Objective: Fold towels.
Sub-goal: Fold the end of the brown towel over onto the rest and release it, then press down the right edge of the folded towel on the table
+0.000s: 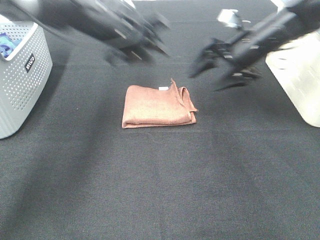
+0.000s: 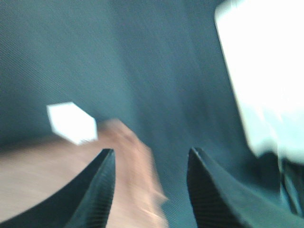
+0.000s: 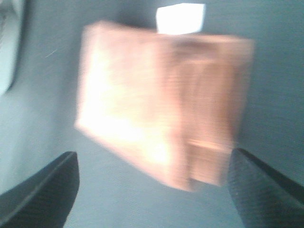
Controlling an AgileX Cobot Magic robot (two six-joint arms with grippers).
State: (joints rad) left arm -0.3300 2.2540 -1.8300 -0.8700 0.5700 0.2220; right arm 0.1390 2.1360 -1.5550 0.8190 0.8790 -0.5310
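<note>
A reddish-brown towel (image 1: 157,106) lies folded into a rectangle on the black table, its small white tag (image 1: 163,88) at the far edge and loose layered corners at its right end. My left gripper (image 1: 145,47) is raised behind it, open and empty. My right gripper (image 1: 212,65) is raised to the towel's right, open and empty. The left wrist view shows the towel's edge (image 2: 42,175) and tag (image 2: 71,122) below the fingertips (image 2: 104,166). The right wrist view shows the whole folded towel (image 3: 161,99) between wide-spread fingertips (image 3: 47,185).
A grey perforated basket (image 1: 22,75) with a blue cloth (image 1: 6,44) inside stands at the left edge. A white basket (image 1: 297,80) stands at the right edge. Both arms are motion-blurred.
</note>
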